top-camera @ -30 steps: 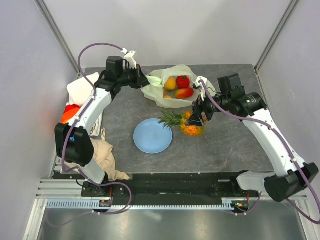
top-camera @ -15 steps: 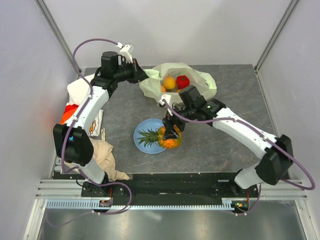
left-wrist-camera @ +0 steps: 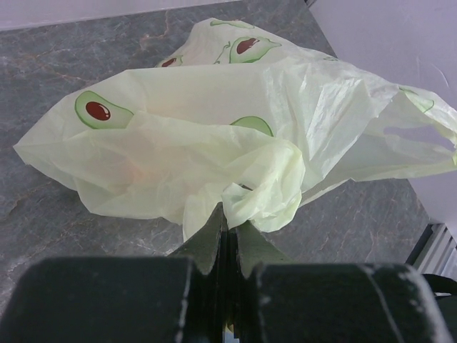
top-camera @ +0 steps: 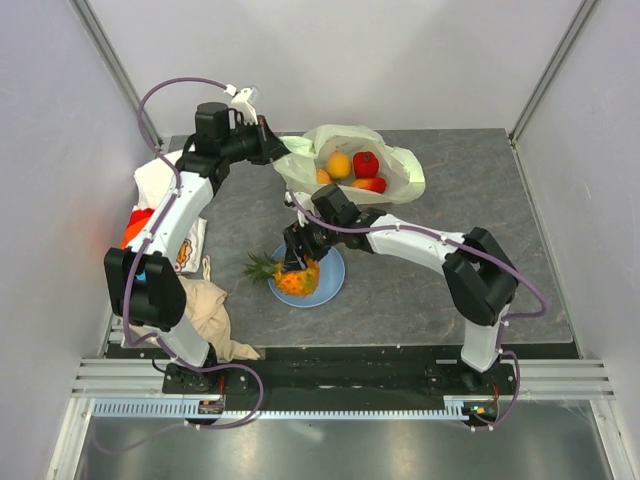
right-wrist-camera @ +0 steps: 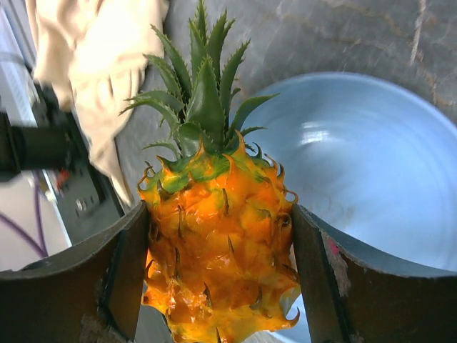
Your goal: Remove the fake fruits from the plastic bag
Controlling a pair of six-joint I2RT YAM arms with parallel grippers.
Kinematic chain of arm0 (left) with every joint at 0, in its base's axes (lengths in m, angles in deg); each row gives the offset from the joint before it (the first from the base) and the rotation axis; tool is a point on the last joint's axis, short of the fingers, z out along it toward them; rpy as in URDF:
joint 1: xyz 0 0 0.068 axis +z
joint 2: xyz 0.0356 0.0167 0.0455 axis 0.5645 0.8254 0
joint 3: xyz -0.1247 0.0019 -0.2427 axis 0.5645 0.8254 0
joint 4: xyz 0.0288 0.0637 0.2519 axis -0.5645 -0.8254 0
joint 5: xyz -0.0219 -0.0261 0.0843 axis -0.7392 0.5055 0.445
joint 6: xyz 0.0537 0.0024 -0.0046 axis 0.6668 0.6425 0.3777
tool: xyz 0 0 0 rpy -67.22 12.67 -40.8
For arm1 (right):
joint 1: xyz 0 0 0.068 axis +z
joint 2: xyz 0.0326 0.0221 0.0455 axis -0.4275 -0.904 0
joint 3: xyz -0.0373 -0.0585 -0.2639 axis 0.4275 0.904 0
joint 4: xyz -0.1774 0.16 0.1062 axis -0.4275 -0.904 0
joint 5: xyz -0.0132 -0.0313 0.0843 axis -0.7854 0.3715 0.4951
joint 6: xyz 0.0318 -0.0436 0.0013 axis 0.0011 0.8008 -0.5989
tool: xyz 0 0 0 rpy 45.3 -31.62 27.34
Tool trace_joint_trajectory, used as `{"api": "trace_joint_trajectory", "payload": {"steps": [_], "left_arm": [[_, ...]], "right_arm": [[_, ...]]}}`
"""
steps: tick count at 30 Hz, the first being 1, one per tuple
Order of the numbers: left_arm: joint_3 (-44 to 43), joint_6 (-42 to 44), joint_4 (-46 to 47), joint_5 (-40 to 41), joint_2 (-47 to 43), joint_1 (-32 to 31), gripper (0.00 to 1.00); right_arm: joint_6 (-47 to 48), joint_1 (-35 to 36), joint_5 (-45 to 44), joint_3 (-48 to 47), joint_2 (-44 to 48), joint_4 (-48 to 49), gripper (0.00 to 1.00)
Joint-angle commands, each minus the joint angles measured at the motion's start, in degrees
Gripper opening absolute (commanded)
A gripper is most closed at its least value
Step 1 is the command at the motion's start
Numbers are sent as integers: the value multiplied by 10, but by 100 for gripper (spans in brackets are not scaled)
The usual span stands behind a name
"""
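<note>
On the dark stone-patterned table the plastic bag lies at the far middle with its mouth held open. By my reading the task is only begun. One fruit is out and at least three are still inside. The light-blue plate sits nearer, in the middle. The pineapple hangs over the plate's near-left edge, its green crown pointing left past the rim. Whether it already rests on the plate I cannot tell. Inside the bag a yellow-orange fruit, a red piece and a peach lie close together, with a sliver of another orange one at their left. The right gripper is clamped on the pineapple, one finger on each flank. The left gripper is pinched tight on a fold of the bag's left edge. A second ago the pineapple was to the right of the plate, just near of the bag. The right arm has since swung it left across the plate, and the left arm has drawn the bag's edge slightly further left.
</note>
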Motion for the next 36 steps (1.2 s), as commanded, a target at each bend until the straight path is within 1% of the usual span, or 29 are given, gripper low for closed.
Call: {"api": "trace_joint_trajectory", "payload": {"steps": [1,6,10,11,12,14,17,19,22,23,25,30,36], "left_arm": [[8,-14,19,-4,-6,6,2],[12,-21,21,-11,-4,7,2],[13,-25,22,-14,-4,7,2],[13,-25,24,-14,-3,7,2],[13,-25,23,-15,-3,7,2],[14,-25,25,-15,-4,7,2],[17,-25,25,-16,-6,7,2],[19,-25,26,-18,-7,7,2],[21,-25,28,-18,-8,7,2],[22,-25,28,-17,-11,7,2],[22,-25,29,-18,-12,7,2],[22,-28,30,-21,-15,7,2],[24,-28,31,-23,-19,7,2]], "right_arm": [[-105,4,-31,-43,-19,71,45],[-150,3,-36,-41,-43,82,46],[-160,6,-40,-35,-53,82,47],[-161,6,-39,-33,-57,82,49],[-161,6,-37,-31,-60,82,53],[-165,8,-35,-27,-65,82,54],[-168,13,-31,-27,-69,79,65],[-168,16,-30,-27,-69,74,68],[-167,15,-28,-23,-60,63,68],[-164,15,-18,-22,-57,62,61],[-166,16,-9,-23,-48,62,59],[-159,31,0,-27,-53,55,71],[-149,35,-15,6,-46,45,85]]}}
